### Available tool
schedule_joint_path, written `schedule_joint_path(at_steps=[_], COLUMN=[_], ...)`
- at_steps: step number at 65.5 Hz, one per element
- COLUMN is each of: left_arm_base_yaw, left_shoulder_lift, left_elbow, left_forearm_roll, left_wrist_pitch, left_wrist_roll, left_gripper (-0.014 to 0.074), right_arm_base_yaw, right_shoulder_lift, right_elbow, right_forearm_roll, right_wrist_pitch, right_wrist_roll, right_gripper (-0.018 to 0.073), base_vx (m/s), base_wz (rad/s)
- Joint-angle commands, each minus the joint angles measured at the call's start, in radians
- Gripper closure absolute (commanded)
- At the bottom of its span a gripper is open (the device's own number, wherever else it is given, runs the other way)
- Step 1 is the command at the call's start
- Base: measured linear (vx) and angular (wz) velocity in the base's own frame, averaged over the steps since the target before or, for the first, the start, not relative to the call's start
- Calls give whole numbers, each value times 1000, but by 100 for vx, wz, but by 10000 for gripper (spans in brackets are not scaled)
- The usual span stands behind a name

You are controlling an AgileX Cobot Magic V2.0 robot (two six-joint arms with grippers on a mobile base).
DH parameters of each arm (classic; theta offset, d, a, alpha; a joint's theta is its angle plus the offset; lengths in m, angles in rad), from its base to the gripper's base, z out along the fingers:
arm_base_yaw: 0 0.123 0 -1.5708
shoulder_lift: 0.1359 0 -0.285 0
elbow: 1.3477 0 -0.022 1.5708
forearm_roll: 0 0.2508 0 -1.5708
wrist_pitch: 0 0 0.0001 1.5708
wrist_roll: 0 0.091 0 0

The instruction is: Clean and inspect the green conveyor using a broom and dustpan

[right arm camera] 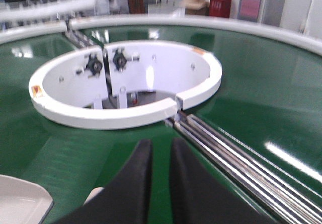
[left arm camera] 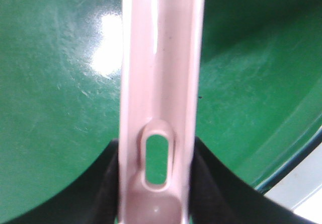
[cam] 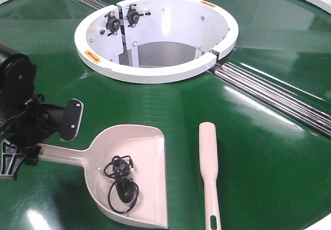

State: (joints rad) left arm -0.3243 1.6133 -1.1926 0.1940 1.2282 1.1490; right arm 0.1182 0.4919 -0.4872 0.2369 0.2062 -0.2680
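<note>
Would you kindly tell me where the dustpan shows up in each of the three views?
Front view: dustpan lower centre-left, holding a black cable.
Left wrist: only its slotted handle, running down the centre.
Right wrist: one corner, bottom left.
Shared landmark: green conveyor.

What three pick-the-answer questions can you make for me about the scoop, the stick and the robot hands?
1. Where is the broom?
A. inside the dustpan
B. on the green conveyor right of the dustpan
C. in the white ring

2. What colour is the tangled cord inside the dustpan?
A. black
B. red
C. yellow

3. What does the left gripper hold?
A. nothing
B. the broom
C. the dustpan's handle

Answers: 1 B, it lies on the green conveyor beside the pan. 2 A, the cord is dark. 3 C, its fingers flank the slotted handle.
</note>
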Motion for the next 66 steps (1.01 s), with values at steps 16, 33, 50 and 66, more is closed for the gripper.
schedule_joint_path(at_steps=[16,33,50,66], left_arm_base_yaw=[-9,-9,-9,-9], left_shoulder_lift=[-34,-34,-34,-34], left_elbow=[-27,-27,-27,-27], left_forearm_roll=[-20,-20,-19,-19], left_wrist_pitch=[15,15,15,15], left_wrist_roll=[-2,-2,-2,-2], left_gripper=[620,620,619,619], right_arm_base_yaw=[-2,-2,-2,-2], right_shoulder_lift=[-185,-184,-184,-184], right_elbow=[80,80,80,80], right_forearm_roll=[-4,-2,0,0], right_wrist_pitch=[-14,-13,-13,-13], right_wrist_roll=[2,2,2,2], right_gripper=[569,569,569,569], base_vx=[0,0,0,0], base_wz=[0,0,0,0])
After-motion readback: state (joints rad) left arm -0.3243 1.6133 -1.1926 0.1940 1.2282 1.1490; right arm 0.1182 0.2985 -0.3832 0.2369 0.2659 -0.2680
